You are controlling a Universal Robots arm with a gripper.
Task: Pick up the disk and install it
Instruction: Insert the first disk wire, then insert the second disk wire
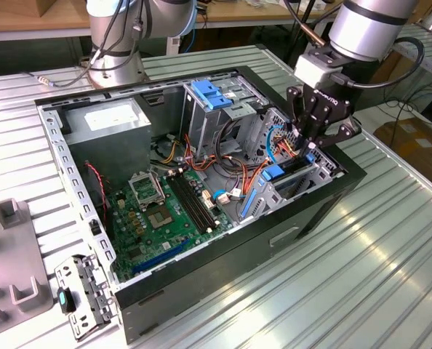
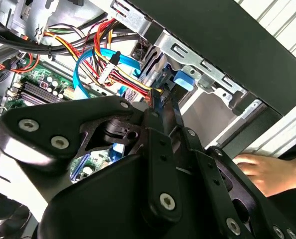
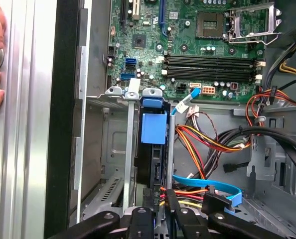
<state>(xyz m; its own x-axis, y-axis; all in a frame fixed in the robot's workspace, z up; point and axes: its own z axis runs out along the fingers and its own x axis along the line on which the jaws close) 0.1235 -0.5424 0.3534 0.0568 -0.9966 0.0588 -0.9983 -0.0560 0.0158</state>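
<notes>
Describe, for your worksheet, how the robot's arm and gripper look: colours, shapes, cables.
The arm is silver-grey and tubular, with a black cable looping beside a pale wrist block. The gripper is matte black, built of bolted linkage plates with silver screw heads.

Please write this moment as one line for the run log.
stage: installing | claw: over metal drive cage | blue-framed metal disk: on edge inside cage slot | open black computer case

Tool (image 1: 308,147) matt black metal; disk (image 3: 153,128) carrier glossy blue plastic; table (image 1: 376,240) ribbed metal (dull sheen).
</notes>
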